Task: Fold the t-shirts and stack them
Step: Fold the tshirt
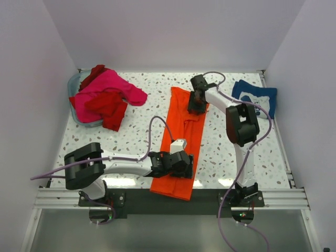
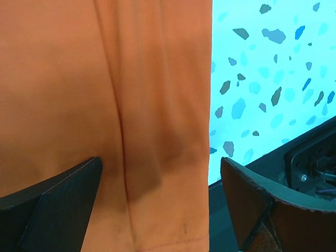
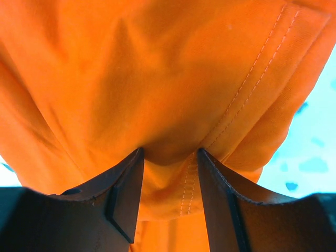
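Shirt: orange t-shirt [image 1: 178, 139] lies spread between my two grippers.
Left gripper [image 2: 160, 176]: my jaws gape wide above its near hem.
Right gripper [image 3: 169, 157]: my fingers are part open over its bunched far edge.

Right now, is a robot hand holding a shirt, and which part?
No. The right gripper is part open over the orange t-shirt by a stitched edge at its far end. The left gripper is open above the near end, holding nothing.
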